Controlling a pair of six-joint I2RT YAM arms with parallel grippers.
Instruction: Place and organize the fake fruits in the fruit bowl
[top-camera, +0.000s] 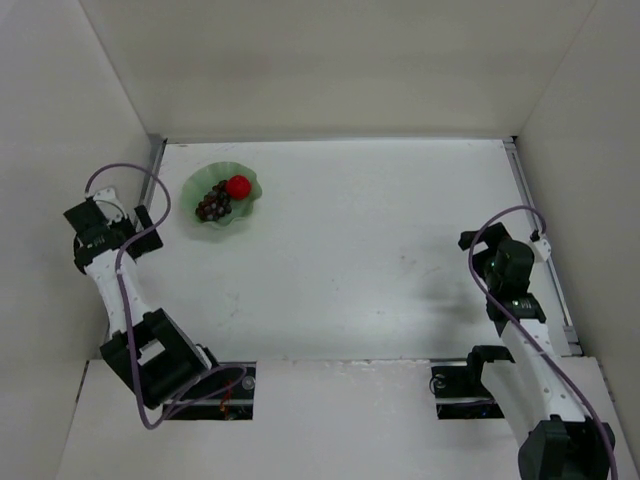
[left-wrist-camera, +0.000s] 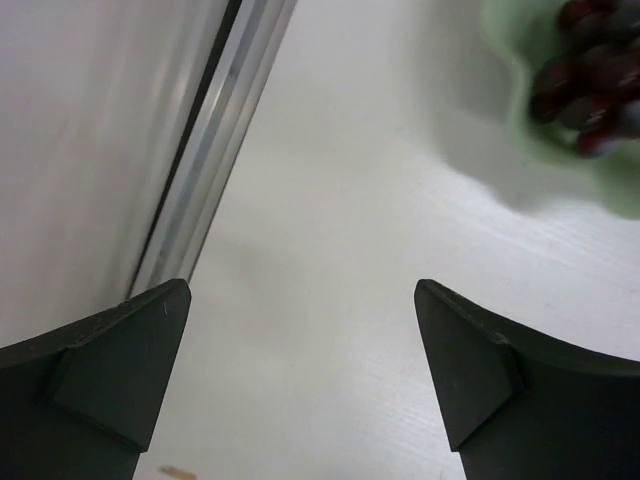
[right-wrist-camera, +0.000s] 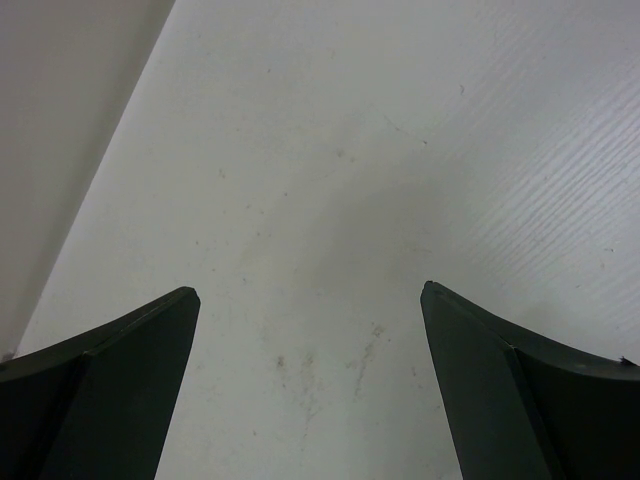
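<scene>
The pale mint-green fruit bowl (top-camera: 202, 226) with a wavy rim stands at the far left of the table. Inside it lie the dark red-purple grapes (top-camera: 213, 206) and, touching them on the far side, the bright red round fruit (top-camera: 238, 186). My left gripper (top-camera: 140, 228) hangs just left of the bowl, open, with only bare table between its fingers. In the left wrist view the left gripper (left-wrist-camera: 300, 290) is wide apart, and the bowl's rim (left-wrist-camera: 520, 110) and the grapes (left-wrist-camera: 590, 90) show at the upper right. My right gripper (top-camera: 500, 245) (right-wrist-camera: 310, 292) is open and empty far to the right.
White walls enclose the table on three sides. An aluminium rail (left-wrist-camera: 215, 150) runs along the left wall close to my left gripper, and another rail (top-camera: 535, 230) lines the right edge. The table under my right gripper bears faint smudges (right-wrist-camera: 300, 360).
</scene>
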